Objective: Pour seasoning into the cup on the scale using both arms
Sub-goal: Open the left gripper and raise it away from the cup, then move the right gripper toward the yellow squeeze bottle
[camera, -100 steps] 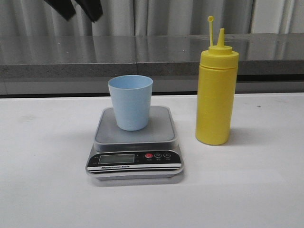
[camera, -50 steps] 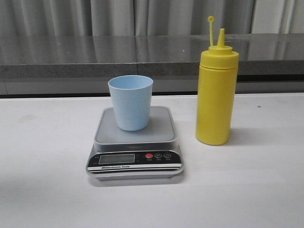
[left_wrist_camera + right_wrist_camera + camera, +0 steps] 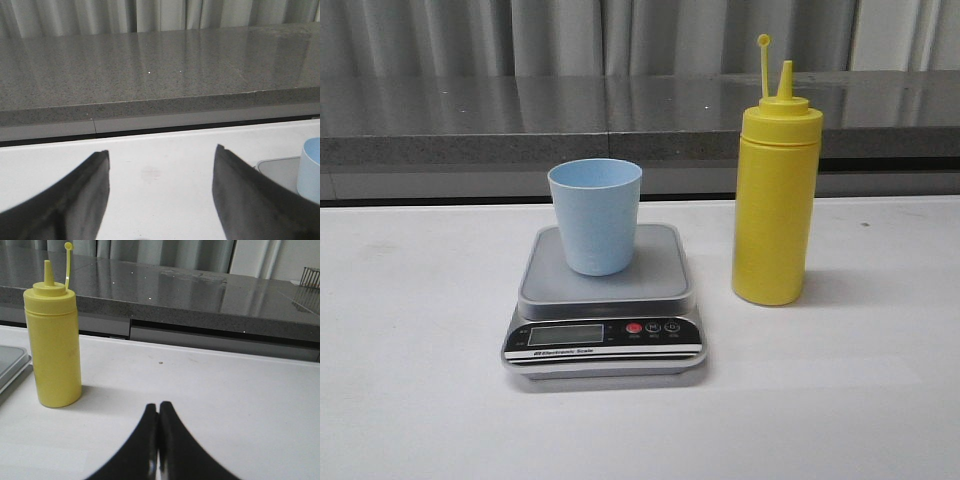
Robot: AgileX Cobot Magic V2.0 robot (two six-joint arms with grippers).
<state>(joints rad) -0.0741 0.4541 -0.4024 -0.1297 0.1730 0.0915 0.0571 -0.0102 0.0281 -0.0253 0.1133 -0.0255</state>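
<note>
The light blue cup (image 3: pixel 595 215) stands upright on the grey platform of the scale (image 3: pixel 605 305) at the table's middle. The tall yellow seasoning bottle (image 3: pixel 776 190) stands upright just right of the scale, its cap off and tethered. Neither arm shows in the front view. My left gripper (image 3: pixel 160 155) is open and empty over bare table, with the cup's edge (image 3: pixel 311 167) and the scale's corner (image 3: pixel 277 170) to one side. My right gripper (image 3: pixel 159 407) is shut and empty, well above the table, apart from the bottle (image 3: pixel 53 345).
A dark grey stone counter (image 3: pixel 520 120) runs along behind the white table (image 3: pixel 410 400), with curtains behind it. A small dark speck (image 3: pixel 160 362) lies on the table near the bottle.
A black arm part at the top left of the front view earlier has left the frame. The cup, scale and bottle have not moved.
</note>
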